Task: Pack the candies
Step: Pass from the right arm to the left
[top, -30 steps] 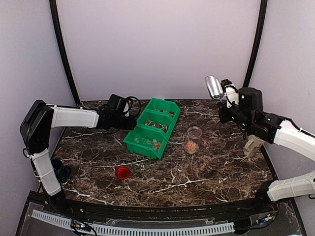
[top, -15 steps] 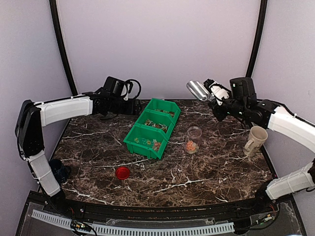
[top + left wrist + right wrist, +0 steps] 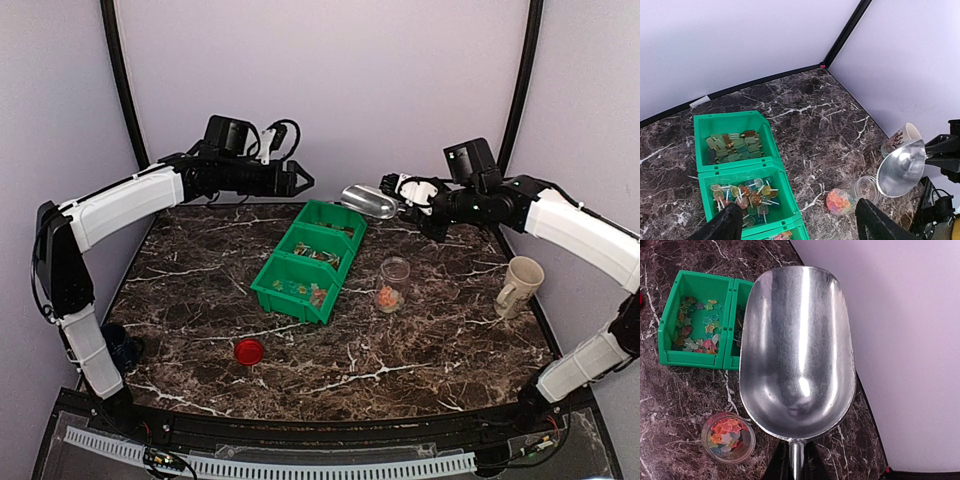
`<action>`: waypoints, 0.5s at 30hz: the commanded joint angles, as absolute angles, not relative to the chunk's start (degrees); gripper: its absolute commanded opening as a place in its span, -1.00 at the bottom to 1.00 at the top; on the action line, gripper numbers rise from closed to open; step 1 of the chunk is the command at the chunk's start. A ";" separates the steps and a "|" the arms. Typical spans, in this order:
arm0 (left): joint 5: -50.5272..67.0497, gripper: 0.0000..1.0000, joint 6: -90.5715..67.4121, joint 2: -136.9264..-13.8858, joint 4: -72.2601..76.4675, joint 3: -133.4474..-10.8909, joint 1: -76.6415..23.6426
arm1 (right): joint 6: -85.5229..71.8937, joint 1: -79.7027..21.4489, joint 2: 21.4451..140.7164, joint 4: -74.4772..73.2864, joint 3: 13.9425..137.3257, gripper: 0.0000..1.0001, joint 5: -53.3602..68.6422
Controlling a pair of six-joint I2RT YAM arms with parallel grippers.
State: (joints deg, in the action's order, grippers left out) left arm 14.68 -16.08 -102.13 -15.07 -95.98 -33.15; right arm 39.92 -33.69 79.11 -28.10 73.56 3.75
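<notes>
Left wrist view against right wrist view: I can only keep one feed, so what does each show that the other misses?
Only the left wrist view shows the mug and the far compartment's flat green and brown sweets, and the lollipops plainly. Only the right wrist view shows the empty inside of the scoop and the end compartment's star-shaped candies in full. Both show the green bin, the scoop and the jar of orange candies.
</notes>
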 commanded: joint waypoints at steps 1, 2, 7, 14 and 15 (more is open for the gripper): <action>24.86 0.62 -18.38 -104.61 -15.16 -98.66 -32.34 | 47.48 -33.56 81.58 -29.10 77.86 -1.00 7.23; 26.42 0.62 -18.96 -105.41 -14.81 -99.37 -32.34 | 48.13 -33.69 81.98 -28.95 78.32 -1.00 7.58; 33.68 0.60 -21.64 -107.97 -12.15 -100.45 -32.34 | 49.70 -34.69 83.04 -23.74 77.03 -1.00 5.85; 37.18 0.51 -22.59 -110.78 -11.47 -100.81 -32.28 | 50.49 -35.54 82.63 -17.82 73.77 -1.00 5.70; 37.66 0.49 -23.02 -111.09 -11.06 -100.76 -32.26 | 50.77 -35.77 82.68 -17.48 73.59 -1.00 5.74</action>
